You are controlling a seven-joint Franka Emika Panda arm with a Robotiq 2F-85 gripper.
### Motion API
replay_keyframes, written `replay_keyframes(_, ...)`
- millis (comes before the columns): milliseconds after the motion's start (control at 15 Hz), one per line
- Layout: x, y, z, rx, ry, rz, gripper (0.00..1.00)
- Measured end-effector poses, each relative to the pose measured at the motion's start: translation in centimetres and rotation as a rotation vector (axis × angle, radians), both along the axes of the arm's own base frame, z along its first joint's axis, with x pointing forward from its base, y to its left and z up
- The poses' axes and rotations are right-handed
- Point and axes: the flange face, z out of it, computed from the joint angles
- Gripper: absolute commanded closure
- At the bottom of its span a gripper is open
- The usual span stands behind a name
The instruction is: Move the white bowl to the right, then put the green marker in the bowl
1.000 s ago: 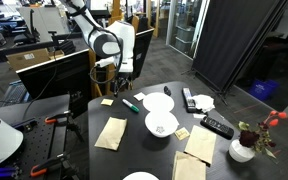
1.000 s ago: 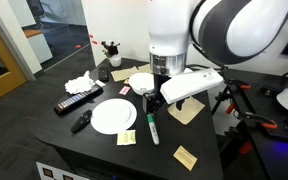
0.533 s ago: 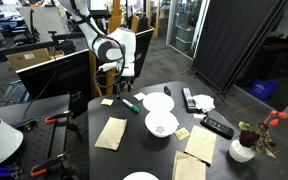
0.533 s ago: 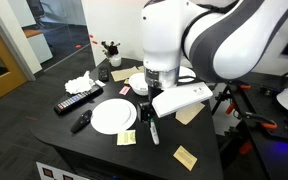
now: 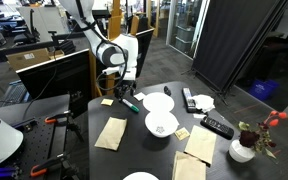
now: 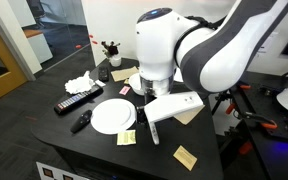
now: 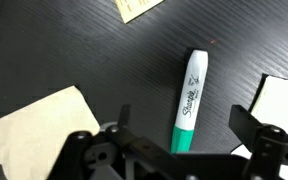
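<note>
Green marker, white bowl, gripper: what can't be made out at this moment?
- white bowl: in an exterior view the arm covers it; it lies outside the wrist view.
- green marker: in the wrist view its green end runs under the gripper; in an exterior view it is too small to show its print.
- Gripper height above the marker: no view settles it; in both exterior views the fingers are hidden or too small.

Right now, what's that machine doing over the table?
A robot arm is holding its claw open over a green marker, which lies flat on the black table. One claw finger is on each side of the marker, but it has not gripped it yet. In an exterior view, the white bowl sits apart from the marker, beside a plain white plate. The marker is not in the bowl.
</note>
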Motion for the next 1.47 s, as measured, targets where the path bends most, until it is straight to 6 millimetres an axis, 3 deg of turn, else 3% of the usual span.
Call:
replay_keyframes(733, 0.6, -1.2, -2.2, -0.019, 0.0, -0.018, 0.0)
replay_keyframes(800, 0.7, -1.2, -2.3, -0.02, -0.001, -0.019, 0.25)
replay_keyframes(933, 0.8, -1.3, -2.6, -0.022, -0.001, -0.02, 0.32)
replay_keyframes(1467, 0.9, -1.7, -3.2, -0.025, -0.011, -0.025, 0.95)
